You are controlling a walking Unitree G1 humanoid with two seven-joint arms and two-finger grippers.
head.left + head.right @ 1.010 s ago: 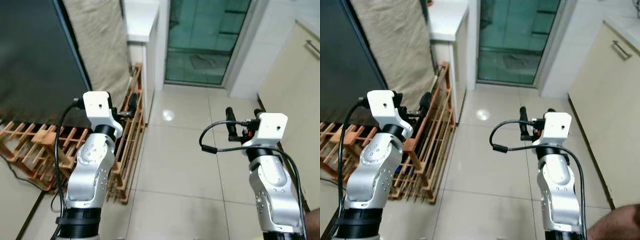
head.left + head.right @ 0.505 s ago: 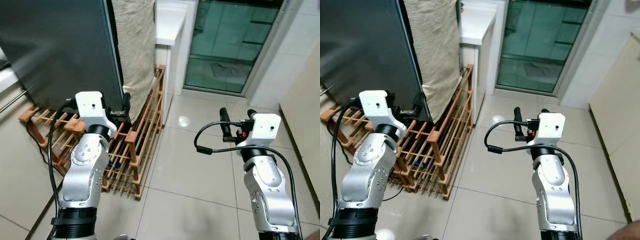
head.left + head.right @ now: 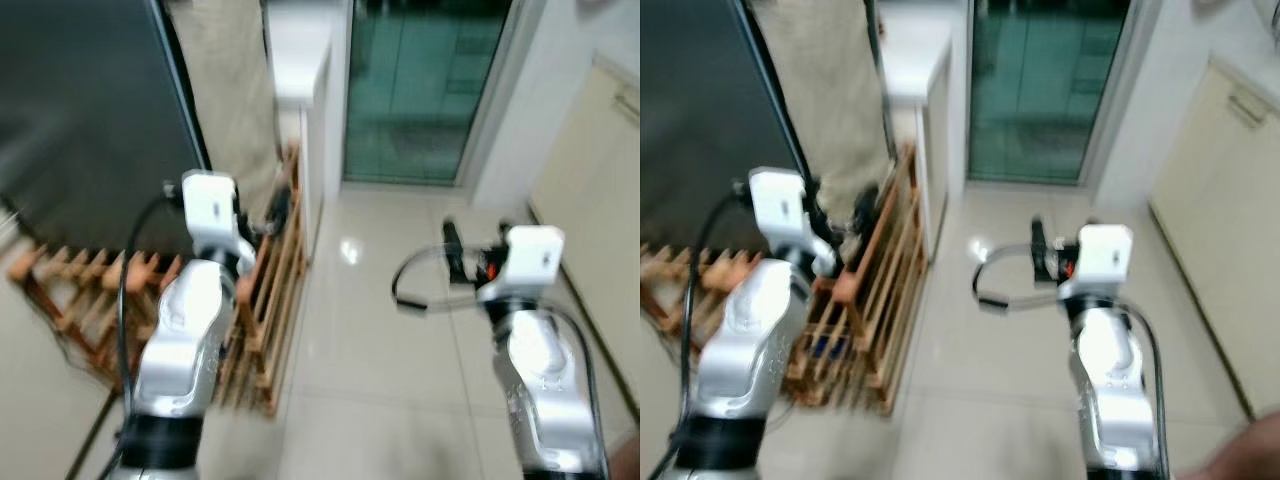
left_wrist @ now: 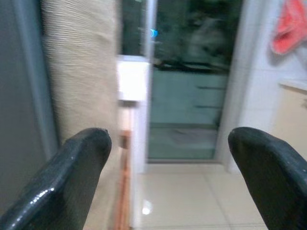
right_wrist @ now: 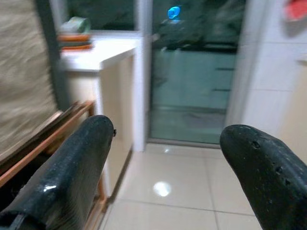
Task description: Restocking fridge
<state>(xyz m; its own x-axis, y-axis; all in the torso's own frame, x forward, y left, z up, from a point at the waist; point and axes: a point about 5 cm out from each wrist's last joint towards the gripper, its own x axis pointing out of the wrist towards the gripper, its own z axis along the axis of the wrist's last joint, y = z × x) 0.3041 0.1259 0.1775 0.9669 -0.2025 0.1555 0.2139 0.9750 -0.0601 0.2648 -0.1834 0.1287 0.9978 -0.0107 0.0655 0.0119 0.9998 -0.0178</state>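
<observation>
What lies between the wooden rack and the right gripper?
Bare tiled floor separates the rack from the right gripper, seen in both eye views.

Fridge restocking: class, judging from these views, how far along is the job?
Nothing looks done yet. The left gripper and right gripper are both open and empty, the left held over the wooden rack, the right over the tiled floor. The views are blurred. A dark panel stands on the left behind a wooden rack. Fetching and loading items all remains.
</observation>
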